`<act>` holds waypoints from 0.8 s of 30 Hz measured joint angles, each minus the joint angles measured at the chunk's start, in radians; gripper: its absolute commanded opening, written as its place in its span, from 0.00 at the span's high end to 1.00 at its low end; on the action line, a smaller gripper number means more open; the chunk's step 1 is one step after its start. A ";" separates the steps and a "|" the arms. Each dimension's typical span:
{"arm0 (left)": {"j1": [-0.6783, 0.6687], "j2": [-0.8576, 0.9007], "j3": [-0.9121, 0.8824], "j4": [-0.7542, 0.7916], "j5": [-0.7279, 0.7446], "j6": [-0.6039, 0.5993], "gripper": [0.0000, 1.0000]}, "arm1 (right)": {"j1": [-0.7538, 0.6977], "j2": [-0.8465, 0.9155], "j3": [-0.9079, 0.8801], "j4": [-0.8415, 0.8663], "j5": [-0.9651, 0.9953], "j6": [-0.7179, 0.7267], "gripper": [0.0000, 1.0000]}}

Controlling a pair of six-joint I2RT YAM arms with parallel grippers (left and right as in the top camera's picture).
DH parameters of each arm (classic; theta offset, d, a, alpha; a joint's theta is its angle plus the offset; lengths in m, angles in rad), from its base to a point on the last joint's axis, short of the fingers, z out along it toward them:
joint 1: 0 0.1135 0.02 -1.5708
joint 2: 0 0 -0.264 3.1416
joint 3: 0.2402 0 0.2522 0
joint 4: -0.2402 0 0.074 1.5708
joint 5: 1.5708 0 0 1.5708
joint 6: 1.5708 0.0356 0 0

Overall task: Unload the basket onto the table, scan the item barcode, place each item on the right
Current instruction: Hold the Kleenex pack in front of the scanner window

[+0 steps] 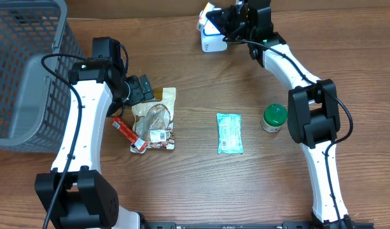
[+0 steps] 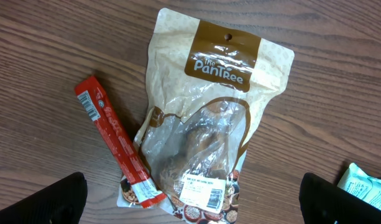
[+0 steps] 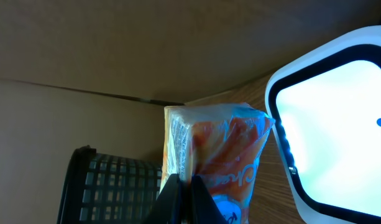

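Above wooden table [image 1: 195, 191], crinkly orange-and-white packet [image 3: 220, 155]

Brown wood-grain table [image 1: 201, 184] fills the overhead view, grain running left to right. Light is soft and even, with a faint sheen toward the far edge. Grey mesh basket [image 1: 29, 38] at the far-left corner. Beyond the far edge is a plain tan wall [image 3: 115, 37] — darker above a thin dark seam, paler below.
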 measured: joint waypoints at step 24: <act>0.000 0.000 0.000 0.000 0.000 0.000 0.00 | -0.006 0.000 0.000 -0.085 0.110 -0.099 0.96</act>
